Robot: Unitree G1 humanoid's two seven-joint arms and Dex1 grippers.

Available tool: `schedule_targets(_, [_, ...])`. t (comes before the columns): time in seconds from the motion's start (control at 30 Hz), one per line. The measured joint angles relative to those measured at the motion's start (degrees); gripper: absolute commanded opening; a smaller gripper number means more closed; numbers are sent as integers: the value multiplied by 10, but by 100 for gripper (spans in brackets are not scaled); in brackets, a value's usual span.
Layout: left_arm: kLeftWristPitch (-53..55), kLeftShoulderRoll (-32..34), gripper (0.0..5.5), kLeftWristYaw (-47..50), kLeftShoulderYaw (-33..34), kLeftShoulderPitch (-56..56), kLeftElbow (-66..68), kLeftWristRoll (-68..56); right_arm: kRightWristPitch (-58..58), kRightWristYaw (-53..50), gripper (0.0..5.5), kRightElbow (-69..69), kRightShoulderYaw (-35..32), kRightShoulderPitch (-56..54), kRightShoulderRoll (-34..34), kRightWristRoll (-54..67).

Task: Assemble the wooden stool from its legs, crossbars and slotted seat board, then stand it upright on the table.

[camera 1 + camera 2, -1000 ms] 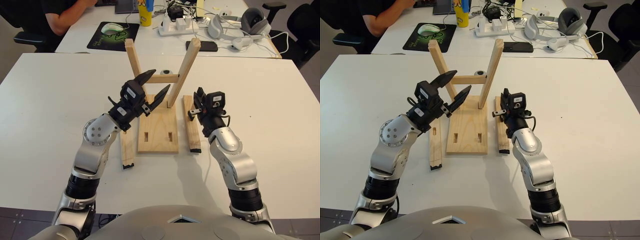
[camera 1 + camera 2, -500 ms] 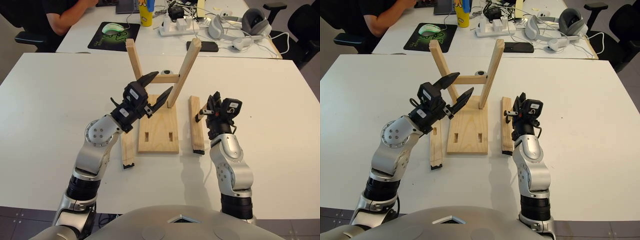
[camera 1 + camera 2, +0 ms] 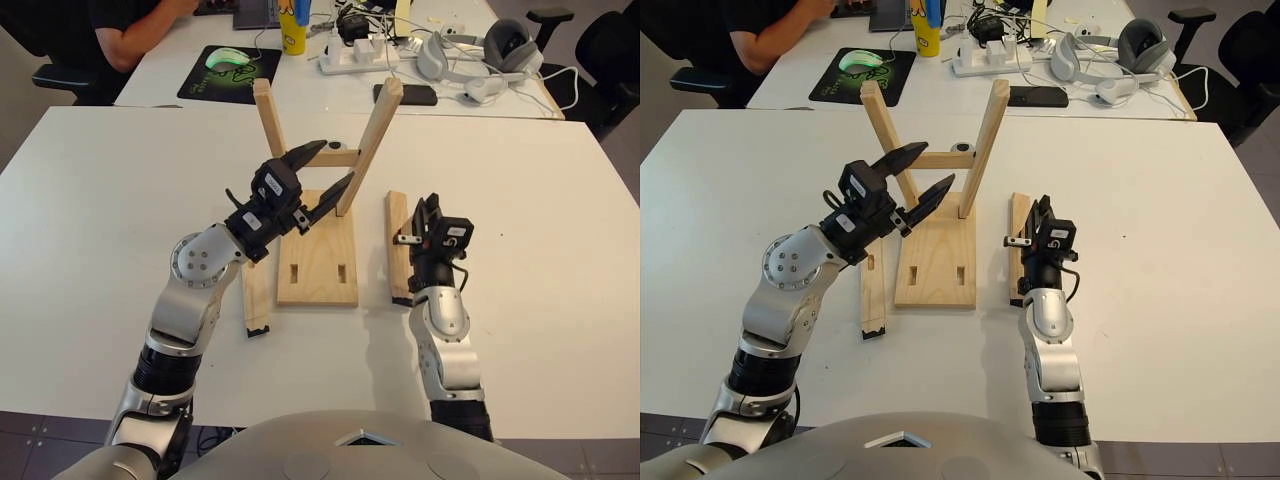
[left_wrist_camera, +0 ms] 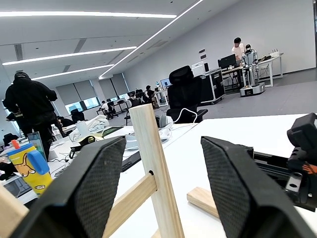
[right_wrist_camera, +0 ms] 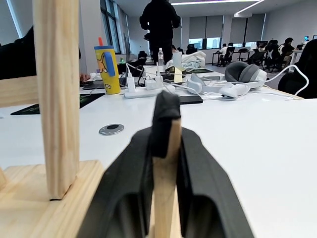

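The slotted seat board [image 3: 316,268] lies flat on the white table. Two legs [image 3: 372,140] stand up from its far end, joined by a crossbar [image 3: 338,157]. My left gripper [image 3: 337,161] hovers open around that crossbar, touching nothing; in the left wrist view its pads [image 4: 94,193] flank the right upright leg [image 4: 156,173]. A loose leg [image 3: 399,250] lies right of the board, and my right gripper [image 3: 416,218] is shut on the thin crossbar standing up from it. The right wrist view has the fingers [image 5: 133,198] pressed on both sides of this thin crossbar. Another loose leg [image 3: 255,300] lies left of the board.
A round cable grommet [image 3: 336,143] sits in the table behind the crossbar. A second table [image 3: 300,90] beyond carries a mouse pad [image 3: 228,72], a yellow cup [image 3: 291,28], a phone [image 3: 412,93] and headphones [image 3: 480,50]. Bare table spreads to both sides.
My right gripper has slid its loose leg to the right, away from the seat board, and the forearm has drawn back. My left gripper has barely moved, still open around the crossbar.
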Motion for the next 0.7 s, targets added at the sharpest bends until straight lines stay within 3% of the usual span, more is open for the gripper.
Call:
schedule_targets(0.17, [5, 0, 279, 0, 0, 0, -4, -1, 13, 20, 43, -18, -7, 9, -5, 12])
schedule_targets(0.47, [7, -2, 279, 14, 1, 2, -14, 0, 175, 59, 43, -40, -32, -74, -55, 47])
schedule_targets(0.7, [13, -1, 279, 21, 4, 4, -23, -1, 148, 83, 43, -39, -33, -53, -63, 51])
